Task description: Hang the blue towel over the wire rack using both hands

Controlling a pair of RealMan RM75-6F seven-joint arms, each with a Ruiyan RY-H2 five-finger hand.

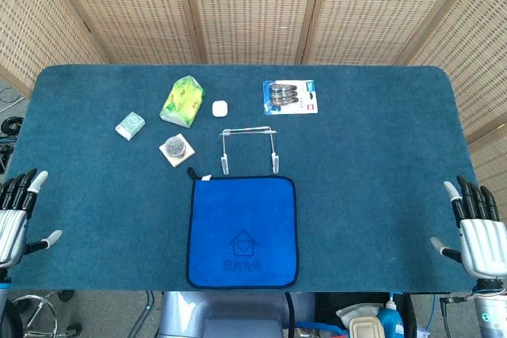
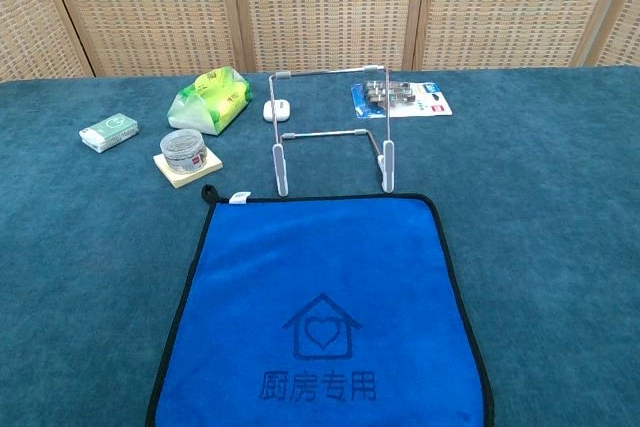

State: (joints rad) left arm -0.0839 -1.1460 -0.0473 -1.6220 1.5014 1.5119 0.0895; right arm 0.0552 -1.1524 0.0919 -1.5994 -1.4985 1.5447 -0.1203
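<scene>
The blue towel (image 1: 242, 231) (image 2: 322, 312) lies flat near the table's front edge, with a dark border, a house-and-heart print and a small loop at its far left corner. Just behind it the wire rack (image 1: 249, 148) (image 2: 333, 130) stands upright on white feet. My left hand (image 1: 17, 211) hovers at the front left table edge, fingers spread and empty. At the front right edge my right hand (image 1: 478, 231) is likewise open, holding nothing. Both hands are far from the towel and absent from the chest view.
Behind the rack lie a green tissue pack (image 1: 183, 101), a small white case (image 1: 219, 108) and a battery blister pack (image 1: 291, 96); to its left are a mint box (image 1: 130, 125) and a round jar on a pad (image 1: 177, 149). The table (image 1: 372, 164) has a teal cloth.
</scene>
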